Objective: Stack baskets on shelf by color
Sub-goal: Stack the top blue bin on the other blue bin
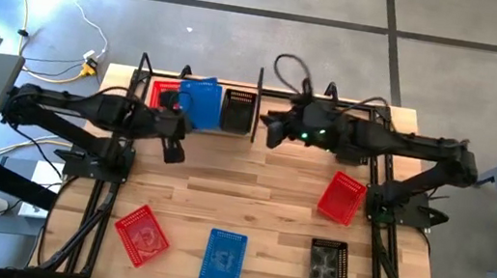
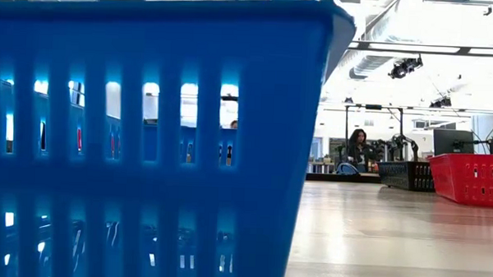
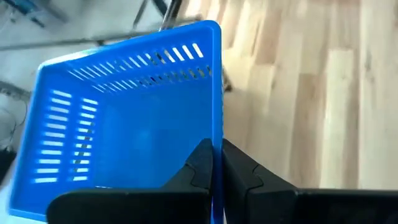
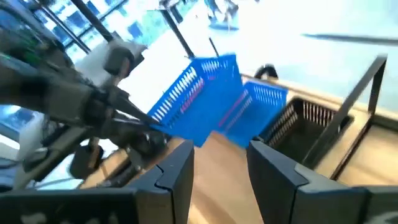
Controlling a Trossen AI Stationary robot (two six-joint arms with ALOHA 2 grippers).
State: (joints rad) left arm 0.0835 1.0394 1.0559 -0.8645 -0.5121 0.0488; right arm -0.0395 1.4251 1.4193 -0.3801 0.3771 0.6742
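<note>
Overhead and wrist views of the sorting setup. The left claw (image 3: 216, 163) is closed on the rim of a blue basket (image 1: 200, 101), which it holds tilted above the shelf (image 1: 259, 101) at the far edge of the counter (image 1: 252, 183); the left wrist view shows both fingers pinching the basket's wall. On the shelf, a red basket (image 1: 163, 94) sits to the left of the held one and a black basket (image 1: 238, 110) to its right, beside the upright divider. In the right wrist view a second blue basket (image 4: 264, 102) lies under the lifted one, next to the black basket. The right claw (image 4: 217, 165) stands part open and grips nothing, hovering just right of the divider, near the far edge. Five baskets rest loose on the counter: a red one (image 1: 342, 196) toward the right, tipped on an angle, a black one beyond it under the right arm, and along the near edge a second red (image 1: 141, 234), a blue (image 1: 223, 256) and a black (image 1: 327, 266). In the low view a blue basket wall fills the left foreground, and a person (image 2: 359, 147) sits in the room beyond.
</note>
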